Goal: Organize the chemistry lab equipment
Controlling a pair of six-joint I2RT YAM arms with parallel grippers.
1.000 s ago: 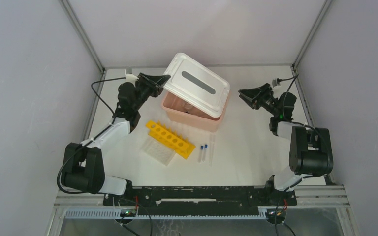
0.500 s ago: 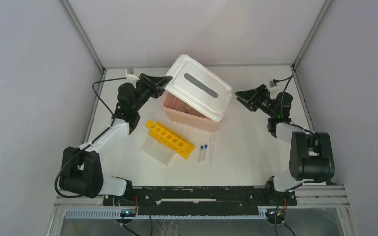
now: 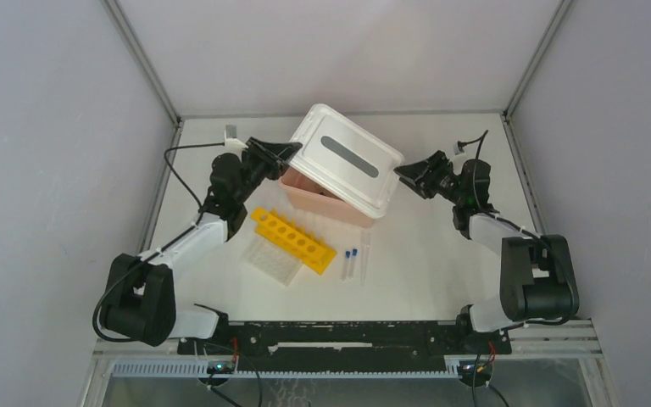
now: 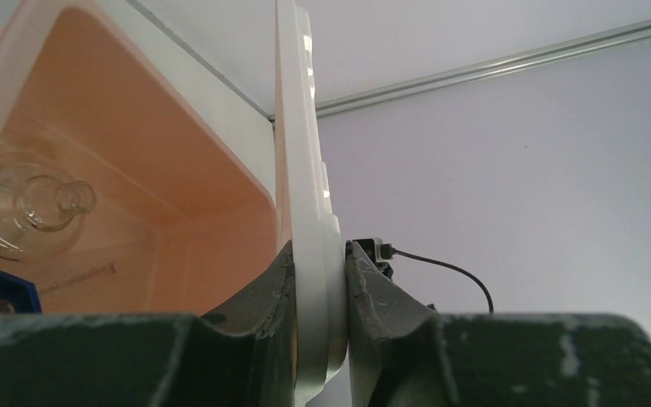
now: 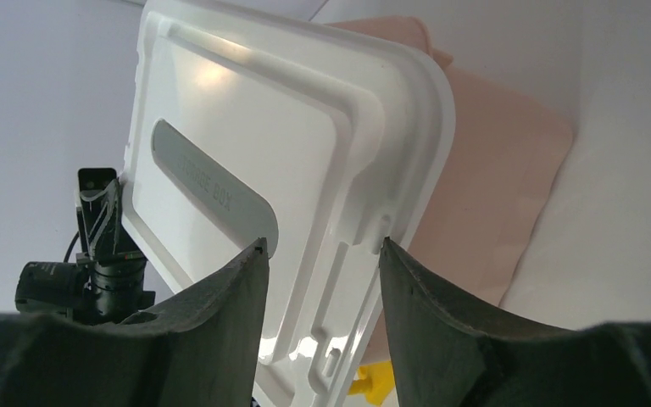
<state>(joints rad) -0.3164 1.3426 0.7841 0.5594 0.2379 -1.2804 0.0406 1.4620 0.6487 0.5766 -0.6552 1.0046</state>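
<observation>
The white lid (image 3: pixel 352 161) is pinched by the left gripper (image 4: pixel 318 259); the right gripper (image 5: pixel 322 250) is spread wide beside it.

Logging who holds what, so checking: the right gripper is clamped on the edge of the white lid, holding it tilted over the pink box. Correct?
Not quite: the left gripper is clamped on the edge of the white lid, holding it tilted over the pink box. The left wrist view shows it; the right gripper is open.
</observation>
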